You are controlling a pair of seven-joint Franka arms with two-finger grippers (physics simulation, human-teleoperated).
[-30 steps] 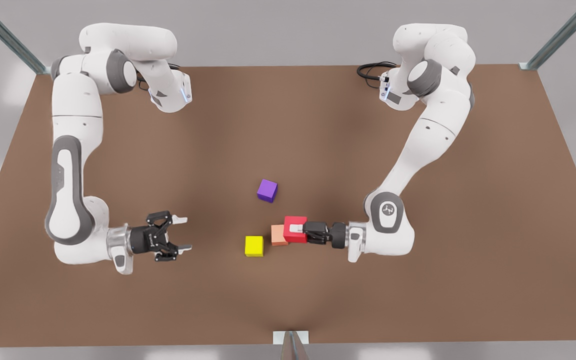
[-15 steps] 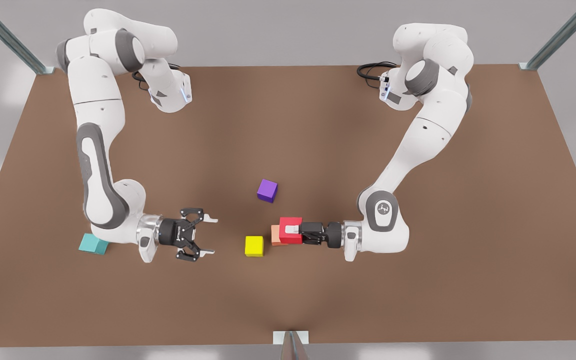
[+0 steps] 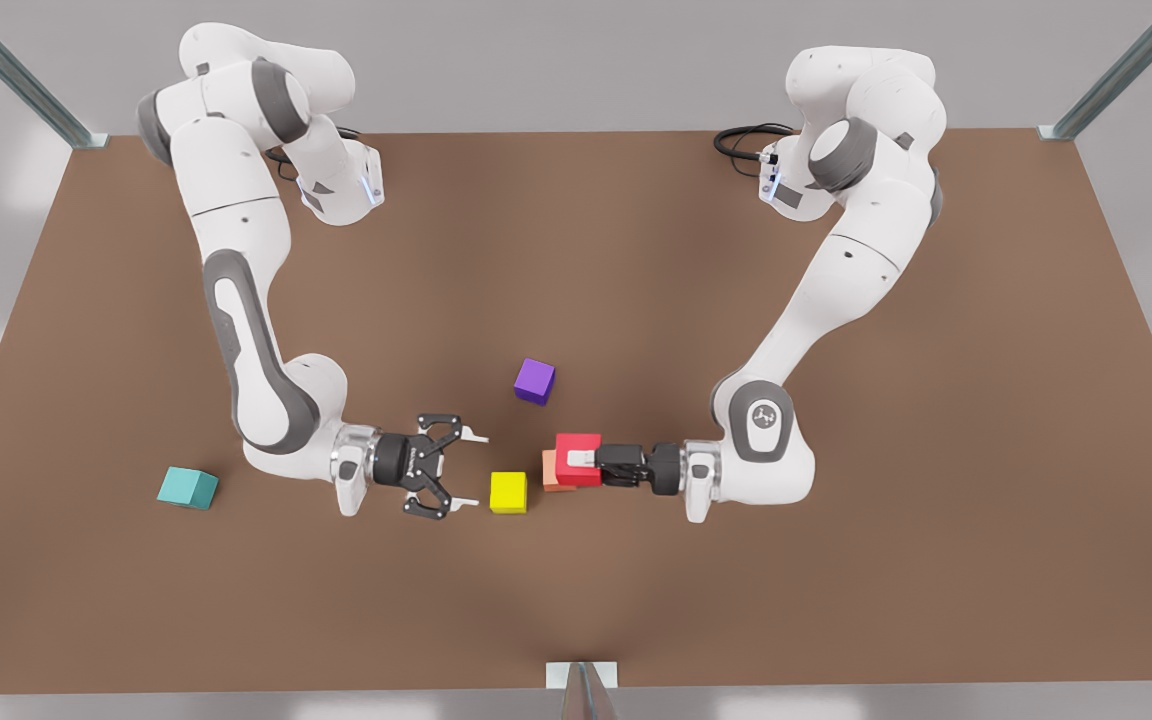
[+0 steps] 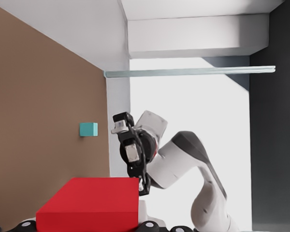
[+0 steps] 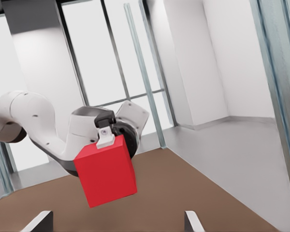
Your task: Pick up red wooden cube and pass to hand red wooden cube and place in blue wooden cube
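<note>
My left pincer [image 3: 577,460] grips the red wooden cube [image 3: 577,458] above the bench [image 3: 636,280]; my right pincer [image 3: 463,470] gapes wide facing it, the blue wooden cube [image 3: 187,487] behind.

The red wooden cube [image 4: 89,203] sits held close at the left gripper, while beyond it the right gripper [image 4: 130,151] faces it with jaws spread, and the blue wooden cube [image 4: 88,129] rests far off on the brown desk [image 4: 43,96].
</note>
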